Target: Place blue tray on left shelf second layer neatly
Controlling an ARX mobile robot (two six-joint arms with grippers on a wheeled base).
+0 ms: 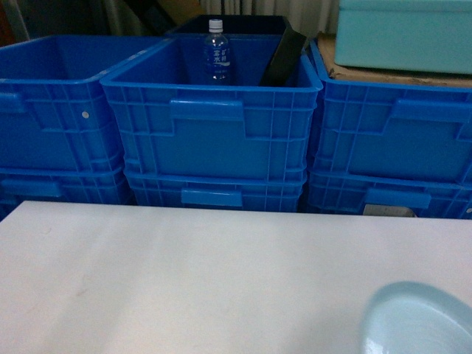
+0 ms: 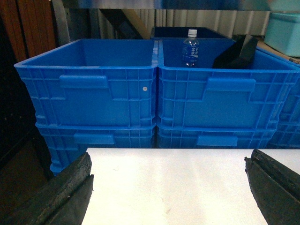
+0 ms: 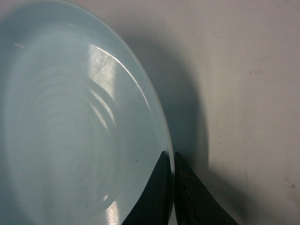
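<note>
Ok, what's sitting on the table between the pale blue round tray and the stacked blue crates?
Nothing: the head view shows only bare white tabletop between the pale light-blue round plastic tray and the deep-blue ribbed plastic crates.

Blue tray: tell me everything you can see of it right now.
The blue tray is a pale light-blue round shallow dish, glossy like plastic, with faint concentric rings and a raised rim. The right gripper is pinched shut on its rim. It casts a shadow on the white table. Head view shows only part, at bottom right.
</note>
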